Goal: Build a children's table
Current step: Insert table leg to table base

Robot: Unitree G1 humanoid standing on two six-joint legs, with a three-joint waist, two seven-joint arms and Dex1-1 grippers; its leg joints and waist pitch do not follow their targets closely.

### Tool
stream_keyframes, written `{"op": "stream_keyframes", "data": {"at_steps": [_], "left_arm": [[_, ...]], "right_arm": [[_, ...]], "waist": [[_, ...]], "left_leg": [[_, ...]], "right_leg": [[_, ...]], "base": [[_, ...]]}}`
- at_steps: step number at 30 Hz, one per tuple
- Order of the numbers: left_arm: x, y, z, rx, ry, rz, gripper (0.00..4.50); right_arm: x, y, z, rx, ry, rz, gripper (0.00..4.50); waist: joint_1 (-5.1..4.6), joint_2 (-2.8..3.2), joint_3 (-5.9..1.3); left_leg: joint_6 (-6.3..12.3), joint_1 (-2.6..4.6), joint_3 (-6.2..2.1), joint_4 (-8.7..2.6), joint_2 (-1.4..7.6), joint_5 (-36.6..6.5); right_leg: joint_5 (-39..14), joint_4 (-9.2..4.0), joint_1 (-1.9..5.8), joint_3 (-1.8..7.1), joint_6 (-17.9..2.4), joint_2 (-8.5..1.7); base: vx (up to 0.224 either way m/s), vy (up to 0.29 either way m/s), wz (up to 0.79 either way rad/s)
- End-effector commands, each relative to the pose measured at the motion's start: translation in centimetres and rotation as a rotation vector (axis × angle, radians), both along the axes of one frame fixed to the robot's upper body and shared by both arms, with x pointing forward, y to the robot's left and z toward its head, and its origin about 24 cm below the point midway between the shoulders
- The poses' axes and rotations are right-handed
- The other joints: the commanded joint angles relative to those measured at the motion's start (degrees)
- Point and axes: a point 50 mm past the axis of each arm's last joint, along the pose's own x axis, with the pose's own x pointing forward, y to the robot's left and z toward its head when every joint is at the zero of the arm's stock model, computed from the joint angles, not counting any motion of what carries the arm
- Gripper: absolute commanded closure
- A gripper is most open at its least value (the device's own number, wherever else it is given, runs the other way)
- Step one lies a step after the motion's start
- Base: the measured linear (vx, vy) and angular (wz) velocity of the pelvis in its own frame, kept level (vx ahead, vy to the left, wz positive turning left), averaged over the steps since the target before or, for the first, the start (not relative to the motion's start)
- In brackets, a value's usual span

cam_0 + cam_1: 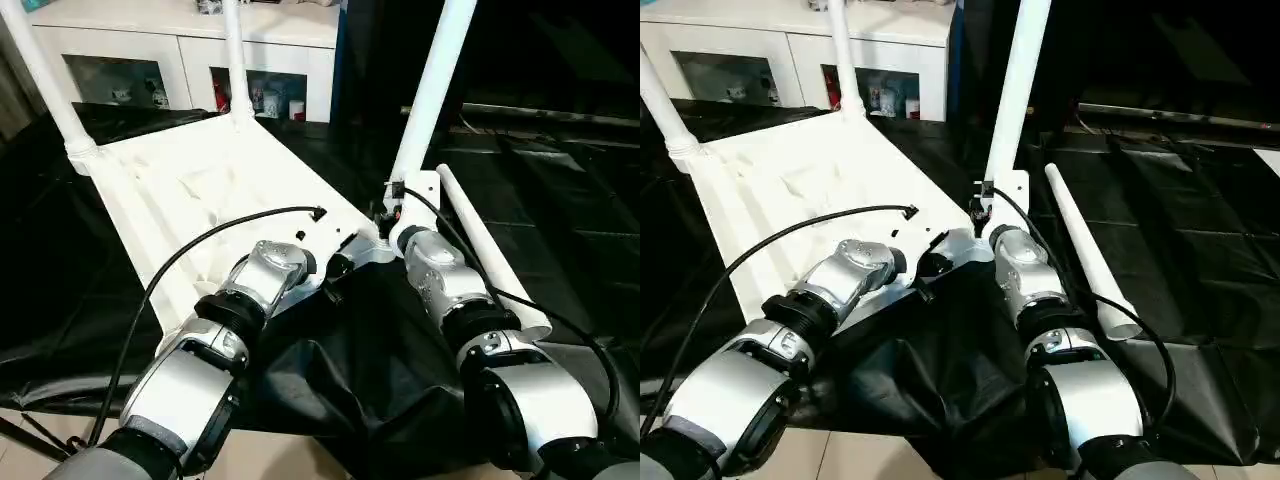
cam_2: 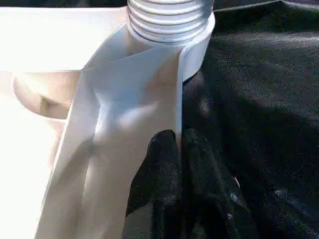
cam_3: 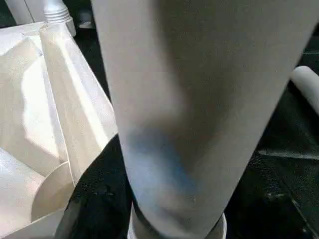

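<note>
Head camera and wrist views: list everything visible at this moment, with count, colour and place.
tabletop: one, white, upside down on the black sheet
fitted legs: three, white, standing up from corner sockets
loose leg: one, white, lying on the sheet beside the tabletop's right edge
black sheet: one, covering the work surface
cabinet: one, white, behind, small items on its shelves
left gripper: black, shut on the tabletop's rim near the threaded leg end
right gripper: black, around the near right leg's base

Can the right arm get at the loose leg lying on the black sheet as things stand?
Probably yes: the loose leg lies bare just outside the right gripper, nothing between them. But that gripper sits at the upright leg, so it must leave that first.
</note>
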Motion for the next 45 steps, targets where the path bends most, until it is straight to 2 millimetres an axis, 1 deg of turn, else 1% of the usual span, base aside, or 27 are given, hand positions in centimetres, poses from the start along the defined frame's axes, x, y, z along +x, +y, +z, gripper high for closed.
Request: {"op": "stream_keyframes", "data": {"at_steps": [1, 2, 3, 5, 6, 7, 8, 9, 13, 15, 16, 17, 18, 19, 21, 22, 23, 25, 26, 27, 29, 34, 35, 36, 37, 40, 45], "left_arm": [[1.1, 0.3, 1.8, 0.003, -0.088, 0.019, 4.5], [1.1, 0.4, 1.9, 0.003, -0.093, 0.016, 4.5], [1.1, 0.5, 2.0, 0.002, -0.102, 0.009, 4.5], [1.2, 0.6, 2.2, -0.003, -0.108, -0.001, 4.5], [1.2, 0.6, 2.2, -0.003, -0.109, -0.002, 4.5], [1.2, 0.7, 2.3, -0.006, -0.11, -0.005, 4.5], [1.2, 0.7, 2.4, -0.008, -0.111, -0.007, 4.5], [1.2, 0.8, 2.4, -0.011, -0.114, -0.008, 4.5], [1.3, 0.8, 2.6, -0.018, -0.121, -0.016, 4.5], [1.2, 0.9, 2.7, -0.025, -0.129, -0.037, 4.5], [1.2, 1.0, 2.7, -0.028, -0.13, -0.046, 4.5], [1.1, 1.1, 2.7, -0.028, -0.13, -0.046, 4.5], [1.1, 1.1, 2.7, -0.03, -0.134, -0.06, 4.5], [1.0, 1.2, 2.7, -0.031, -0.134, -0.065, 4.5], [0.9, 1.5, 2.7, -0.029, -0.14, -0.086, 4.5], [0.9, 1.5, 2.7, -0.029, -0.14, -0.086, 4.5], [0.8, 1.7, 2.7, -0.03, -0.144, -0.096, 4.5], [0.8, 1.9, 2.7, -0.032, -0.149, -0.105, 4.5], [0.7, 2.0, 2.7, -0.034, -0.15, -0.114, 4.5], [0.5, 2.4, 2.7, -0.043, -0.145, -0.128, 4.5], [0.4, 2.6, 2.7, -0.043, -0.145, -0.141, 4.5], [-0.1, 3.4, 2.5, -0.034, -0.145, -0.189, 4.5], [-0.2, 3.4, 2.5, -0.037, -0.145, -0.205, 4.5], [-0.4, 3.6, 2.4, -0.041, -0.139, -0.226, 4.5], [-0.7, 3.6, 2.5, -0.05, -0.143, -0.256, 4.5], [-1.6, 3.4, 3.0, -0.095, -0.161, -0.361, 4.5], [-3.2, 3.4, 3.1, -0.111, -0.146, -0.486, 4.5]], "right_arm": [[-2.5, 1.2, -4.7, 0.024, 0.209, 0.068, 1.88], [-2.4, 1.3, -4.5, 0.027, 0.197, 0.08, 1.8], [-2.2, 1.4, -4.2, 0.027, 0.182, 0.093, 1.55], [-2.0, 1.5, -3.7, 0.03, 0.156, 0.112, 1.55], [-1.9, 1.5, -3.7, 0.031, 0.154, 0.114, 1.45], [-1.8, 1.6, -3.4, 0.029, 0.14, 0.129, 1.25], [-1.7, 1.7, -3.1, 0.031, 0.126, 0.14, 1.25], [-1.6, 1.7, -2.9, 0.032, 0.117, 0.149, 1.08], [-1.4, 1.5, -2.4, 0.019, 0.083, 0.176, 0.73], [-1.2, 1.3, -1.8, 0.004, 0.044, 0.214, 0.73], [-1.2, 1.0, -1.4, -0.009, 0.021, 0.251, 0.48], [-1.2, 1.0, -1.4, -0.011, 0.019, 0.254, 0.37], [-1.2, 0.7, -1.2, -0.023, 0.008, 0.274, 0.31], [-1.3, 0.4, -1.1, -0.033, -0.001, 0.29, 0.31], [-1.6, -1.0, -0.6, -0.068, -0.026, 0.332, 0.08], [-1.6, -1.0, -0.6, -0.068, -0.026, 0.332, 0.08], [-1.8, -1.8, -0.4, -0.087, -0.034, 0.341, 0.08], [-1.9, -2.6, -0.3, -0.105, -0.039, 0.344, 0.08], [-2.1, -3.1, -0.2, -0.109, -0.046, 0.359, 0.08], [-2.7, -4.2, 0.1, -0.106, -0.055, 0.397, 0.08], [-3.1, -4.8, 0.3, -0.092, -0.062, 0.443, 0.08], [-5.0, -5.9, 1.2, -0.056, -0.083, 0.643, 0.08], [-5.2, -6.0, 1.3, -0.057, -0.087, 0.667, 0.08], [-5.5, -6.3, 1.7, -0.058, -0.096, 0.687, 0.08], [-5.7, -6.6, 2.0, -0.059, -0.102, 0.699, 0.08], [-6.1, -7.1, 2.4, -0.093, -0.089, 0.737, 0.08], [-7.2, -7.6, 2.6, -0.142, -0.031, 0.843, 0.08]], "waist": [[0.05, 0.59, -2.3], [0.05, 0.59, -2.3], [-0.01, 0.39, -2.63], [-0.06, 0.48, -2.55], [-0.18, 0.47, -2.62], [-0.15, 0.38, -2.7], [-0.11, 0.45, -2.74], [-0.1, 0.45, -2.94], [-0.14, 0.45, -3.17], [-0.22, 0.39, -3.47], [-0.14, 0.41, -3.77], [-0.14, 0.41, -3.77], [-0.24, 0.18, -3.83], [-0.19, 0.09, -3.82], [0.21, -0.21, -3.9], [0.21, -0.21, -3.9], [0.46, -0.1, -3.73], [0.66, -0.13, -3.75], [0.65, -0.12, -3.75], [0.88, -0.08, -3.58], [1.14, -0.14, -3.62], [1.11, -0.24, -3.59], [1.18, -0.26, -3.62], [1.15, -0.54, -3.69], [1.22, -0.44, -3.7], [1.3, -0.65, -3.79], [1.86, -0.5, -3.82]], "left_leg": [[3.06, -1.45, -0.17, -4.93, 1.1, -12.2], [3.06, -1.45, -0.17, -4.93, 1.1, -12.2], [3.27, -1.89, -0.24, -4.91, 1.28, -9.1], [3.68, -1.61, 0.08, -4.73, 1.32, -7.7], [3.97, -1.85, 0.1, -4.67, 1.34, -6.9], [4.1, -1.82, 0.15, -4.61, 1.34, -6.3], [4.22, -1.7, 0.2, -4.57, 1.38, -6.0], [4.7, -1.79, 0.29, -4.41, 1.37, -3.8], [6.02, -1.93, 0.4, -4.16, 1.42, 0.0], [7.24, -1.96, 0.39, -3.85, 1.43, 3.0], [8.27, -1.83, 0.45, -3.56, 1.41, 4.8], [8.27, -1.83, 0.45, -3.56, 1.41, 4.8], [10.03, -2.02, 0.53, -3.25, 1.3, 7.1], [11.59, -2.18, 0.59, -3.06, 1.21, 8.0], [13.84, -2.38, 0.75, -2.67, 0.97, 8.8], [13.84, -2.38, 0.75, -2.67, 0.97, 8.8], [14.85, -2.5, 0.73, -2.64, 1.17, 8.4], [14.22, -2.37, 0.81, -2.6, 1.26, 6.9], [13.45, -2.57, 0.8, -2.59, 1.21, 6.1], [12.83, -2.58, 0.85, -2.59, 1.32, 4.6], [12.49, -2.66, 0.82, -2.54, 1.38, 4.1], [11.81, -3.01, 0.8, -2.48, 1.16, 2.4], [11.45, -3.01, 0.78, -2.47, 1.13, 2.8], [11.33, -3.01, 0.77, -2.46, 1.15, 3.2], [11.27, -2.99, 0.71, -2.48, 1.21, 3.6], [11.68, -2.9, 0.65, -2.37, 1.39, 5.8], [11.82, -2.74, 0.81, -2.17, 1.39, 6.2]], "right_leg": [[-28.4, -5.84, 2.39, 3.62, -3.5, -4.33], [-28.4, -5.84, 2.39, 3.62, -3.5, -4.33], [-24.2, -5.04, 2.88, 3.79, -4.8, -4.37], [-21.4, -4.76, 2.66, 3.97, -6.6, -4.32], [-20.4, -4.51, 2.88, 4.04, -7.4, -4.34], [-19.8, -4.44, 2.92, 4.07, -7.8, -4.37], [-19.4, -4.35, 2.83, 4.07, -8.2, -4.4], [-16.4, -3.9, 3.04, 4.18, -9.5, -4.39], [-10.2, -2.94, 3.32, 4.26, -11.9, -4.29], [-5.6, -2.22, 3.48, 4.31, -13.4, -4.22], [-1.9, -1.68, 3.43, 4.37, -14.6, -4.15], [-1.9, -1.68, 3.43, 4.37, -14.6, -4.15], [1.8, -1.27, 3.38, 4.44, -15.8, -4.09], [3.1, -1.08, 3.38, 4.48, -16.4, -4.16], [3.7, -1.0, 3.46, 4.56, -16.5, -4.15], [3.7, -1.0, 3.46, 4.56, -16.5, -4.15], [2.6, -1.09, 3.29, 4.52, -16.3, -4.18], [-0.4, -1.4, 3.14, 4.44, -15.6, -4.1], [-1.7, -1.42, 3.21, 4.47, -15.3, -4.09], [-3.2, -1.72, 3.12, 4.41, -14.8, -4.04], [-2.9, -1.57, 3.27, 4.52, -14.2, -3.94], [-5.0, -1.89, 3.41, 4.35, -12.6, -3.76], [-5.3, -1.91, 3.42, 4.33, -12.3, -3.73], [-5.1, -1.81, 3.38, 4.34, -12.2, -3.71], [-4.8, -1.68, 3.41, 4.37, -12.3, -3.7], [-2.8, -1.28, 3.23, 4.42, -12.7, -3.69], [-2.8, -1.04, 3.05, 4.49, -12.9, -3.68]], "base": [[0.0, 0.0, 0.0], [0.0, 0.0, 0.0], [0.0, 0.0, 0.0], [0.0, 0.0, 0.0], [0.0, 0.0, 0.0], [0.0, 0.0, 0.0], [0.0, 0.0, 0.0], [0.0, 0.0, 0.0], [0.0, 0.0, 0.0], [0.0, 0.0, 0.0], [0.0, 0.0, 0.0], [0.0, 0.0, 0.0], [0.0, 0.0, 0.0], [0.0, 0.0, 0.0], [0.0, 0.0, 0.0], [0.0, 0.0, 0.0], [0.0, 0.0, 0.0], [0.0, 0.0, 0.0], [0.0, 0.0, 0.0], [0.0, 0.0, 0.0], [0.0, 0.0, 0.0], [0.0, 0.0, 0.0], [0.0, 0.0, 0.0], [0.0, 0.0, 0.0], [0.0, 0.0, 0.0], [0.0, 0.0, 0.0], [0.0, 0.0, 0.0]]}}
